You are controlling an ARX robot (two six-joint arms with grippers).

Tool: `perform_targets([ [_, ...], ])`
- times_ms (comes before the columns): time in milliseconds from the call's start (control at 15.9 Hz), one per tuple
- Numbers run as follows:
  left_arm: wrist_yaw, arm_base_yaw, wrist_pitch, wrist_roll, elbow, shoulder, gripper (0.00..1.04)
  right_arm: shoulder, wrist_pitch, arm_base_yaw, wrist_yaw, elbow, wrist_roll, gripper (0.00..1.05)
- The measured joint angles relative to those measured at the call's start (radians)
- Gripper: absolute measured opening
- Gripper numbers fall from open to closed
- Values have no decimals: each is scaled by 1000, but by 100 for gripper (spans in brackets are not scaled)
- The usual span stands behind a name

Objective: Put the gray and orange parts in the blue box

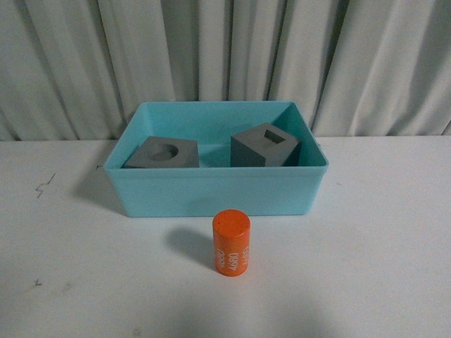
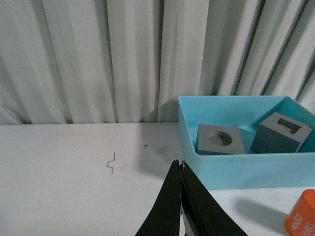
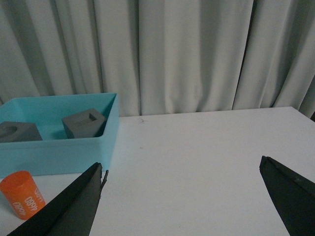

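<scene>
The blue box (image 1: 211, 191) stands mid-table. Inside it lie the gray cube with a round recess (image 1: 162, 153) on the left and the gray cube with a square recess (image 1: 264, 148) on the right. The orange cylinder (image 1: 232, 243) with white digits stands upright on the table just in front of the box. Neither gripper shows in the front view. My left gripper (image 2: 177, 163) is shut and empty, left of the box (image 2: 236, 169) and cylinder (image 2: 301, 216). My right gripper (image 3: 182, 164) is open and empty, right of the box (image 3: 59, 152) and cylinder (image 3: 22, 194).
The white table (image 1: 380, 239) runs back to a pale curtain (image 1: 225, 49). A small squiggle mark (image 2: 111, 163) and faint scuffs show on the table left of the box.
</scene>
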Motion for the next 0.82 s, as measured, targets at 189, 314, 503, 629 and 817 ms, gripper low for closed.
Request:
perform_targets([
  [189,0,0,-60,0,-27,-101,2,0,0,0,0,0,0,98],
  [314,0,0,-79,0,-61,-134,2,0,0,0,0,0,0,98],
  [503,0,0,-148,0,-61,-234,2,0,0,0,0,0,0,98],
  [629,0,0,-215,0,-61,-291,2,0,0,0,0,0,0,98],
  [817,0,0,-279,0,-61,-365,2,0,0,0,0,0,0,98],
])
